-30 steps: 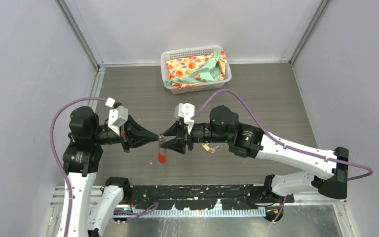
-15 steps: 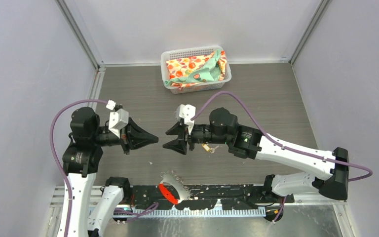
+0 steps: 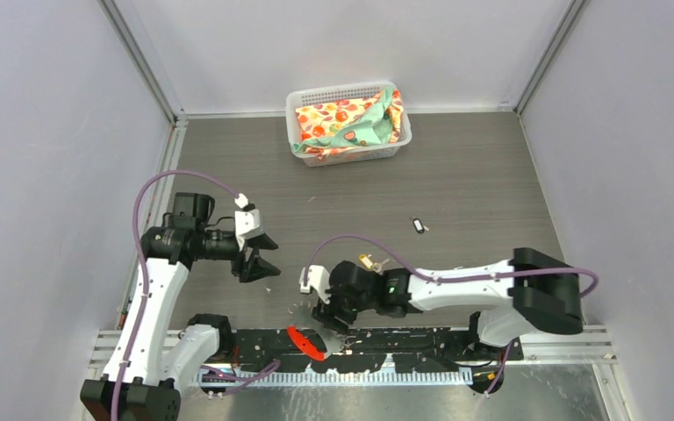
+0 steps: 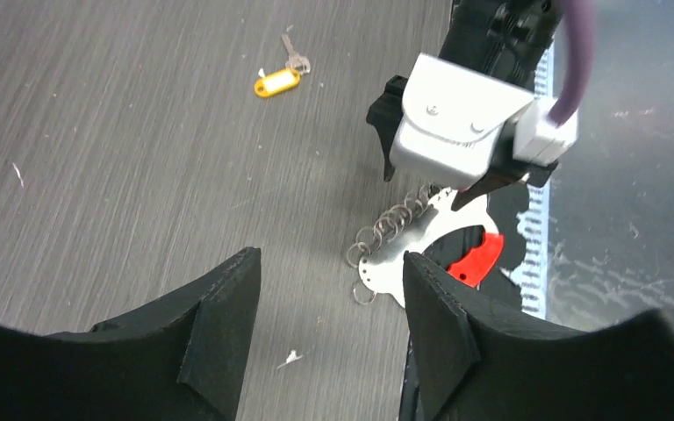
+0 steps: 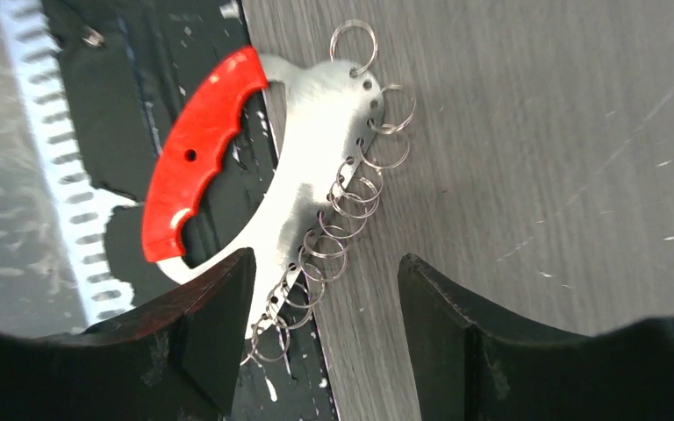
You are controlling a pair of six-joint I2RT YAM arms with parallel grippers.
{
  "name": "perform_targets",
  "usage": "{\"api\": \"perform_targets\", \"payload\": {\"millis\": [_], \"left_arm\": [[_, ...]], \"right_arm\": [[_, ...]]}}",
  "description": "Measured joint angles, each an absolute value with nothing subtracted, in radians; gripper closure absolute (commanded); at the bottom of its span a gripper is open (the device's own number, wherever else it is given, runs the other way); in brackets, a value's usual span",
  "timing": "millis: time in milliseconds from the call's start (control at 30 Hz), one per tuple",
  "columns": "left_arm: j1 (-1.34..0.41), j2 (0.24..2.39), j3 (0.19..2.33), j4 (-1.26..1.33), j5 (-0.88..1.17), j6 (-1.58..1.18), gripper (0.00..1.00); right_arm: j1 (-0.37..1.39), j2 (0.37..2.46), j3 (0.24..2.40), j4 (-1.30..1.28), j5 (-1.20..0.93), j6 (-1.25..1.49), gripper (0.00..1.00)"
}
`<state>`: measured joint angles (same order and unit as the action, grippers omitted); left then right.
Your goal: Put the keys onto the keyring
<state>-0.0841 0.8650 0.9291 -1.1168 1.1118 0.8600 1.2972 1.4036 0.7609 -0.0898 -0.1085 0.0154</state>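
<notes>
Top view: keyring point(image 3: 305, 338) lies at the near edge of the table point(image 3: 491, 175), partly on a black strip. Right gripper point(image 3: 326, 314) hovers over it, left gripper point(image 3: 274, 259) is nearby. Black-headed key point(image 3: 418, 225) and yellow key point(image 3: 369, 261) lie apart on the table.
Left wrist: jaws apart, empty.
Right wrist: jaws apart, straddling the keyring's loop end, not clamped.

Dark grey, wood-grained surface point(image 3: 483, 175), with a white plastic basket point(image 3: 333, 91) at its far edge. A black-headed key point(image 3: 418, 225) lies near the middle; a yellow-tagged key point(image 4: 278, 82) rests closer in, well apart from it. The keyring point(image 5: 311, 140), a curved silver plate strung with small wire loops, straddles the near edge, its red grip point(image 5: 195, 158) over a black strip point(image 5: 132, 61). White specks dot the grain.
</notes>
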Motion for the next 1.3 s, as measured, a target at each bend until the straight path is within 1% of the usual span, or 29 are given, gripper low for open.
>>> {"api": "perform_targets", "payload": {"millis": [100, 167, 233, 333, 367, 467, 500, 633, 933, 1000, 1067, 1200, 1300], "left_arm": [[-0.084, 0.875, 0.925, -1.14, 1.09, 0.912, 0.38], [-0.084, 0.868, 0.925, -1.143, 1.08, 0.933, 0.38], [-0.084, 0.857, 0.925, -1.139, 1.069, 0.936, 0.38], [-0.084, 0.824, 0.919, -1.118, 1.061, 0.928, 0.39], [-0.084, 0.81, 0.917, -1.11, 1.059, 0.923, 0.39], [-0.084, 0.787, 0.914, -1.09, 1.057, 0.91, 0.39], [-0.084, 0.784, 0.913, -1.086, 1.056, 0.905, 0.4], [-0.084, 0.778, 0.911, -1.073, 1.046, 0.897, 0.4], [-0.085, 0.79, 0.853, -1.063, 1.006, 0.902, 0.39], [-0.088, 0.81, 0.831, -1.059, 0.989, 0.912, 0.38], [-0.094, 0.846, 0.804, -1.05, 0.966, 0.928, 0.38], [-0.12, 0.939, 0.775, -1.027, 0.925, 0.965, 0.41], [-0.125, 1.0, 0.772, -1.002, 0.897, 0.972, 0.41]], "right_arm": [[1.327, 1.508, 0.764, -0.065, -0.071, 0.034, 0.36], [1.335, 1.564, 0.773, -0.05, -0.039, 0.044, 0.42], [1.341, 1.615, 0.788, -0.032, -0.002, 0.055, 0.52], [1.345, 1.658, 0.818, 0.021, 0.058, 0.067, 0.79], [1.346, 1.666, 0.819, 0.037, 0.078, 0.07, 0.85], [1.345, 1.674, 0.821, 0.082, 0.132, 0.074, 0.98], [1.343, 1.676, 0.821, 0.085, 0.146, 0.074, 0.99], [1.307, 1.685, 0.821, 0.105, 0.188, 0.075, 0.99], [1.137, 1.663, 0.82, 0.118, 0.276, 0.087, 0.98], [1.13, 1.653, 0.82, 0.118, 0.289, 0.093, 0.87], [1.134, 1.649, 0.819, 0.118, 0.294, 0.108, 0.69], [1.137, 1.644, 0.81, 0.12, 0.302, 0.125, 0.52], [1.108, 1.616, 0.79, 0.123, 0.261, 0.132, 0.45]]}}
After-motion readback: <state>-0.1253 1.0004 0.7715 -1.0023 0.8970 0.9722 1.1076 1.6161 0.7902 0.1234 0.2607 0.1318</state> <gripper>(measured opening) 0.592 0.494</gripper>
